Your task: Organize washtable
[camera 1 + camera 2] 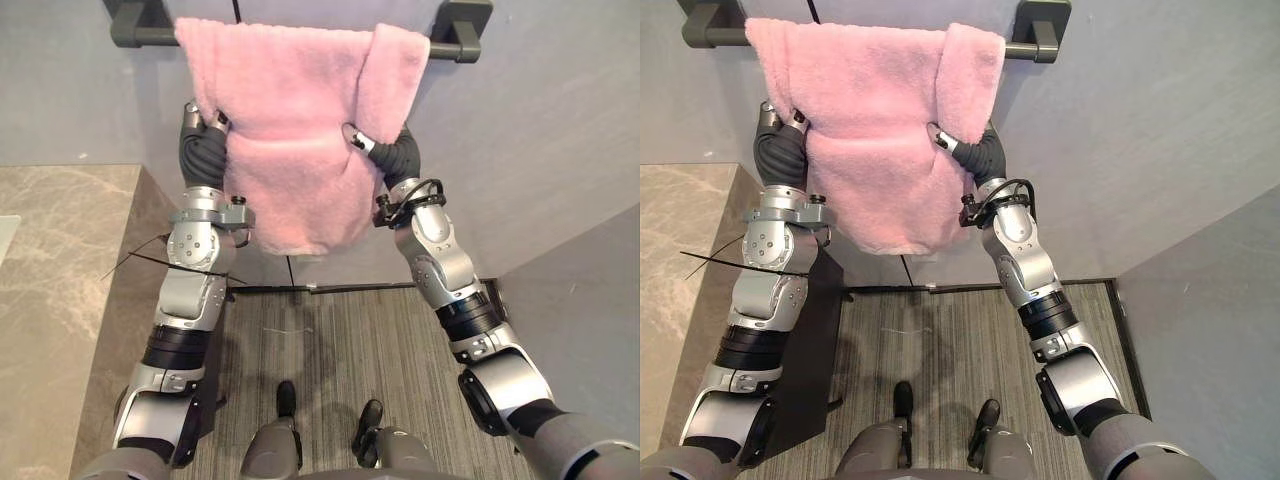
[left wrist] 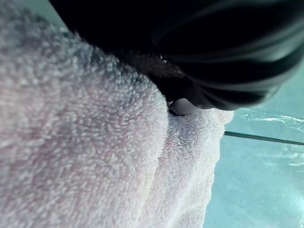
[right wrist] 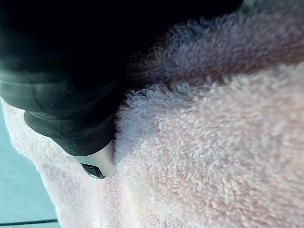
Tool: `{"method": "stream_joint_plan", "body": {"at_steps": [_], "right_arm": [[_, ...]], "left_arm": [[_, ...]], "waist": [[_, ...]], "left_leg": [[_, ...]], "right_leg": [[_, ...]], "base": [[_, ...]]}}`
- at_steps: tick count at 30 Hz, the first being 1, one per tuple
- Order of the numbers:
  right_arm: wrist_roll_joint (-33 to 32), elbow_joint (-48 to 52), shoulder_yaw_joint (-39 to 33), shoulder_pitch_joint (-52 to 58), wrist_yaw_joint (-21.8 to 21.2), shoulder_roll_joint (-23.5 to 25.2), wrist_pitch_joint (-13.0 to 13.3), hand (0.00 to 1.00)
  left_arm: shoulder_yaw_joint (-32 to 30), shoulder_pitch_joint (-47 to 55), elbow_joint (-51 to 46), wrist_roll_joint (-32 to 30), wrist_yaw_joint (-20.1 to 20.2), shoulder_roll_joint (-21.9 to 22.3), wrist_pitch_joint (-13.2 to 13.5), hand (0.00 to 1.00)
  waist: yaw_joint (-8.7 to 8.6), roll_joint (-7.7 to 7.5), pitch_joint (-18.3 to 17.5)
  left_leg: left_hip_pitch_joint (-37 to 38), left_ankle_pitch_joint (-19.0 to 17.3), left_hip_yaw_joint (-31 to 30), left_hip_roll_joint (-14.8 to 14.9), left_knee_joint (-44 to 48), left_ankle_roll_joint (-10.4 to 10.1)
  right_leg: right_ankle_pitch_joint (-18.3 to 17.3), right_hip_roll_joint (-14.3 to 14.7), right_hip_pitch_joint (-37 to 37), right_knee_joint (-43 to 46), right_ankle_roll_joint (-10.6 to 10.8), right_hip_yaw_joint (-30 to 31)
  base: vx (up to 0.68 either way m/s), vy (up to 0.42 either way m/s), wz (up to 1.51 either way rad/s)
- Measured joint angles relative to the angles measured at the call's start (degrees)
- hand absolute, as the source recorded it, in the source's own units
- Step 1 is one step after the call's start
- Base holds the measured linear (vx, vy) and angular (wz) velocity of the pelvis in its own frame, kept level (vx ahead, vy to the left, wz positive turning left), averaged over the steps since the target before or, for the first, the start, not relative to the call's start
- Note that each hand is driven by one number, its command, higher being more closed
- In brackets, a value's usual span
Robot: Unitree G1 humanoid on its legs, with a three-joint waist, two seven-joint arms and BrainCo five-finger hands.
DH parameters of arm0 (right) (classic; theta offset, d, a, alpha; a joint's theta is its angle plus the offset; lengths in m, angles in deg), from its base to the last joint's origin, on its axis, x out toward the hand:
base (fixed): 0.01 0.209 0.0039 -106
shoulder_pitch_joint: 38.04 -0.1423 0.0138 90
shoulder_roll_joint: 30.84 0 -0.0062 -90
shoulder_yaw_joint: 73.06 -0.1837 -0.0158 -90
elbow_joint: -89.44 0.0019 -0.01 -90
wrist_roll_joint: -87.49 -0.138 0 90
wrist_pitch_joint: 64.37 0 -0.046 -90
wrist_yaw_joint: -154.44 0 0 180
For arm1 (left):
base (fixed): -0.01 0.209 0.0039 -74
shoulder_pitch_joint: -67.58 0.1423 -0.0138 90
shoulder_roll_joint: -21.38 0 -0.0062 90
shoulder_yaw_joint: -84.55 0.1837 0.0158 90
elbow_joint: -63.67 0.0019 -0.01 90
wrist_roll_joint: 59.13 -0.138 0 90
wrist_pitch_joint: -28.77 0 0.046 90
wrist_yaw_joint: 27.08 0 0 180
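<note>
- The left hand [image 1: 212, 125] and right hand [image 1: 358, 138] were at the pink towel [image 1: 290, 150] on the towel bar [image 1: 455, 28]. Their fingers [image 3: 100, 161] were mostly buried, and both hands gripped the towel.
- The step was likely straightening the towel; next, even its hang.

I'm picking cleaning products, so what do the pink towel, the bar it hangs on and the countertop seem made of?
Pink towel: soft terry cloth, likely cotton; fluffy looped pile shows close up. Bar: matte dark grey, probably coated metal, possibly plastic. Countertop: beige veined stone or stone-look slab, smooth finish.
</note>
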Motion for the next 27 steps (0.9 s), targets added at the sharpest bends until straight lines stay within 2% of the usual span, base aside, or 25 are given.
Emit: {"method": "stream_joint_plan", "body": {"at_steps": [2,3,6,11,15,27], "right_arm": [[0.2,0.8,-0.1,0.4,0.0,-0.8,0.0,1.0],[0.6,0.8,-0.3,0.9,0.0,-0.8,0.0,0.0],[0.6,0.6,-2.3,2.5,0.0,-1.0,0.0,0.0],[0.6,0.3,-7.4,4.9,0.4,-3.6,-0.1,0.0],[0.6,0.3,-11.0,8.5,1.3,-6.5,-0.1,0.0],[0.5,-0.4,-9.3,11.3,0.1,-6.7,-0.4,0.0]], "left_arm": [[0.0,0.0,-0.1,-1.1,0.0,0.7,-0.1,1.0],[0.0,0.0,-0.1,-1.6,0.0,1.5,-0.3,1.0],[-0.2,0.7,-0.1,-2.4,-0.1,2.6,-0.5,1.0],[-5.0,3.0,-0.3,-2.9,-1.2,3.6,-0.5,1.0],[-7.4,5.1,-0.6,-3.3,-2.8,3.9,-0.5,1.0],[-10.3,7.1,-2.2,-3.2,-3.9,4.2,-0.5,1.0]], "waist": [[-0.04,0.05,0.0],[-0.06,0.35,-0.2],[0.0,2.11,-1.1],[-0.02,3.52,-1.9],[-0.16,3.73,-2.1],[-0.02,4.37,-2.5]], "left_leg": [[0.3,0.0,0.0,0.0,0.0,0.0],[0.4,0.0,0.0,0.0,-0.1,0.0],[0.5,0.1,-0.1,-0.1,-0.7,0.2],[1.1,0.6,-0.1,0.0,-1.8,0.8],[2.7,1.0,0.0,0.0,-3.5,0.9],[3.3,1.4,-0.2,0.1,-4.8,0.8]], "right_leg": [[0.0,0.0,0.1,0.1,0.0,0.3],[0.0,0.0,0.2,0.1,0.0,0.4],[0.1,0.0,0.0,0.0,0.1,0.4],[0.1,0.2,0.1,0.0,0.1,0.5],[0.1,0.5,1.0,-0.6,0.1,0.7],[1.1,1.0,2.2,-3.1,0.3,0.4]], "base": [[-0.02,-0.001,-0.06],[-0.02,-0.001,-0.05],[0.0,0.0,0.0],[0.0,-0.002,-0.01],[0.02,-0.004,-0.05],[0.01,0.003,0.01]]}}
